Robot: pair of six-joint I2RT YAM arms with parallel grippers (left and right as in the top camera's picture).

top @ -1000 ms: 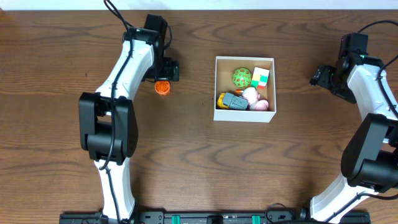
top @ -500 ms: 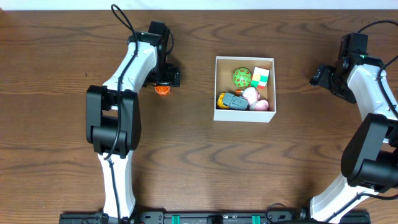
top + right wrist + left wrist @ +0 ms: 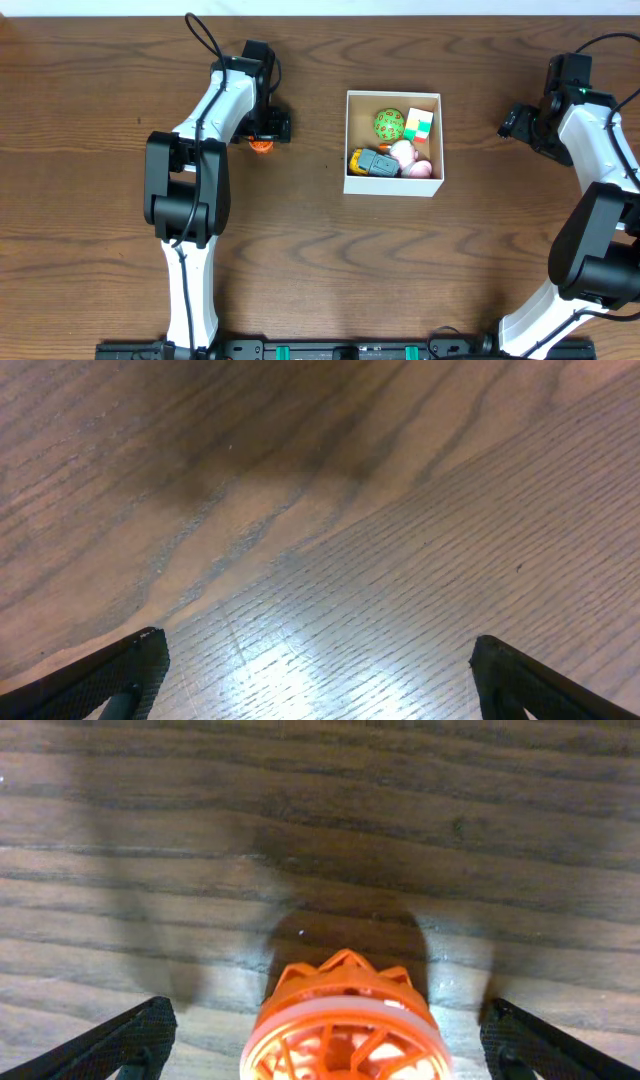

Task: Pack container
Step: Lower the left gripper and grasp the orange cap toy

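Note:
The container is a square white-walled box with a brown inside, at the table's middle right. It holds a green ball, a coloured block, pink toys and a grey and yellow toy. A small orange wheel-like toy lies on the table left of the container. My left gripper is open and sits right over the toy; in the left wrist view the toy lies between the spread fingers. My right gripper is open and empty over bare wood.
The wooden table extends all around. Both arm bases stand at the front edge. The right wrist view shows only bare wood between its fingers.
My left gripper has moved straight down onto the orange toy, which is now mostly covered in the overhead view. The right arm has not moved.

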